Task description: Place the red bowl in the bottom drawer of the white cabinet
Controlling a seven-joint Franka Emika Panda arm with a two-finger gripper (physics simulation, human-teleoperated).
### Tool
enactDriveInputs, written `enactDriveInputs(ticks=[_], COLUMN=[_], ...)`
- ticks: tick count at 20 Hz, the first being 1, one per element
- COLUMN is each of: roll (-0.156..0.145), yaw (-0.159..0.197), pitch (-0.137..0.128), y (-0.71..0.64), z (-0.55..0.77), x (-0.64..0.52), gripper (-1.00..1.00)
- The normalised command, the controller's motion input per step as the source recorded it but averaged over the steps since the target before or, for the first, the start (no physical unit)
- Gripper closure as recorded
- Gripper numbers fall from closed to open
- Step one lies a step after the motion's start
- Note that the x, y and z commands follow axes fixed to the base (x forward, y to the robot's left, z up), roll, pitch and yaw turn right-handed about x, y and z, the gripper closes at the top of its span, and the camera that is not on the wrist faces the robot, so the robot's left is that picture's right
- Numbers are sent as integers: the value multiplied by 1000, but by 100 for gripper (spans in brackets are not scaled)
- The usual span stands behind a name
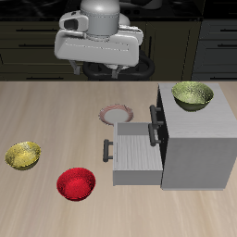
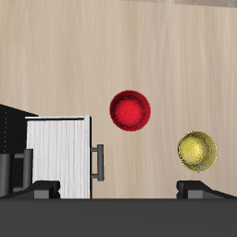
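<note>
From the exterior view, we find the red bowl (image 1: 77, 183) sitting on the bench (image 1: 56, 111) near its front edge, beside the bottom drawer (image 1: 136, 154), which is pulled out of the white cabinet (image 1: 197, 146). The hand (image 1: 104, 72) hangs high above, holding nothing. In the wrist view its fingers (image 2: 44, 189) stand wide apart and empty, bowl (image 2: 130, 110) untouched. Grasp, carry and placing all remain.

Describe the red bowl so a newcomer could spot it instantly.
Start at the white cabinet, whose bottom drawer is pulled open. Near the table's front edge, just past that drawer's handle, sits the red bowl. It is glossy bright red, unlike the yellow-green bowl beside it.
</note>
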Motion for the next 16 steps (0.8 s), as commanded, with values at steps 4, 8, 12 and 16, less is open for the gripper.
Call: enactDriveInputs(ticks=[4, 8, 12, 16], roll=[-16, -14, 8, 15], yaw=[28, 5, 0, 4], pitch=[-29, 20, -15, -33], y=[-227, -273, -157, -225], z=[96, 52, 28, 48], x=[162, 222, 177, 166], gripper=[-100, -100, -100, -100])
